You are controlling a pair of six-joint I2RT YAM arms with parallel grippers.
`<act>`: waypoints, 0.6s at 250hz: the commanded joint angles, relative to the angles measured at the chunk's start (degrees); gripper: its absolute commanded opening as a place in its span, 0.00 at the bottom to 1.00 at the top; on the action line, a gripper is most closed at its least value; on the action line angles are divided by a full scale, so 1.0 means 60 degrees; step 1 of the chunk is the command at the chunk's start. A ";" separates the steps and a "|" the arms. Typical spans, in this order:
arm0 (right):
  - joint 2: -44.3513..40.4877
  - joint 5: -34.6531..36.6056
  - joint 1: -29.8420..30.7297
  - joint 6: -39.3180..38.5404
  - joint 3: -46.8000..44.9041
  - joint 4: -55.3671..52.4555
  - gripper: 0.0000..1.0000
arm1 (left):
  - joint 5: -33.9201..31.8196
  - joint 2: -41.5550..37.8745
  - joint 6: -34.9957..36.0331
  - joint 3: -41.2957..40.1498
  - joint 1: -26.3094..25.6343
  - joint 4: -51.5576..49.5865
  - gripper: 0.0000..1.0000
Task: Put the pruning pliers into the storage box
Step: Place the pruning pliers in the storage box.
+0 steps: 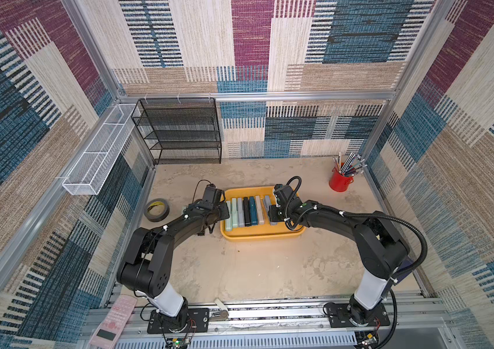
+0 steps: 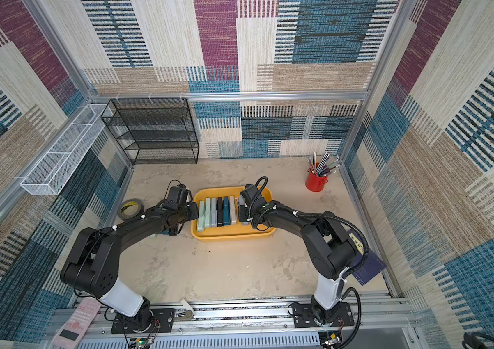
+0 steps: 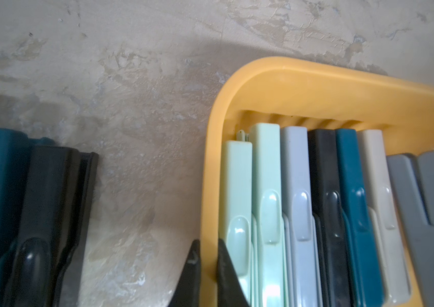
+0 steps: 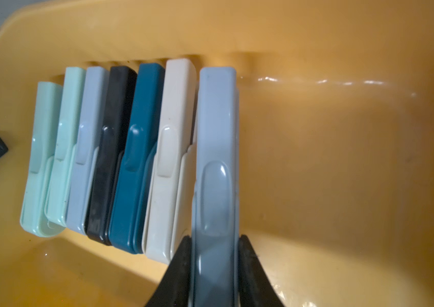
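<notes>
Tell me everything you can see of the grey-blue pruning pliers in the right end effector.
The grey-blue pruning pliers are a long, narrow bar of smooth, glossy plastic with a squared far end and a raised oval tab on top. The right end effector is shut on their near end. They sit within the storage box, last in the row, beside the cream pliers; contact with the box floor is unclear.

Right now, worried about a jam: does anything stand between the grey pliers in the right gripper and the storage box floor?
Nothing visible does. The right gripper holds the grey pliers already inside the storage box, beside the cream pliers, with bare floor on their other side.
</notes>
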 commanded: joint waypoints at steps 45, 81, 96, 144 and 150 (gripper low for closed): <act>0.0396 0.0035 0.0028 0.0577 0.0048 0.0876 0.27 | 0.0225 0.0062 -0.0142 0.0028 -0.0008 -0.0316 0.08; 0.0550 0.0040 0.0032 0.0768 0.0048 0.1099 0.27 | 0.0233 0.0055 -0.0154 -0.0067 -0.0011 -0.0242 0.08; 0.0632 0.0014 0.0029 0.0801 0.0063 0.1148 0.27 | 0.0240 0.0055 -0.0159 -0.0092 -0.0012 -0.0238 0.08; 0.0690 0.0039 0.0037 0.0949 0.0048 0.1353 0.27 | 0.0191 -0.0004 -0.0127 -0.0168 -0.0012 -0.0224 0.08; 0.0701 0.0056 0.0036 0.0951 0.0059 0.1356 0.27 | 0.0198 -0.0004 -0.0125 -0.0177 -0.0002 -0.0211 0.09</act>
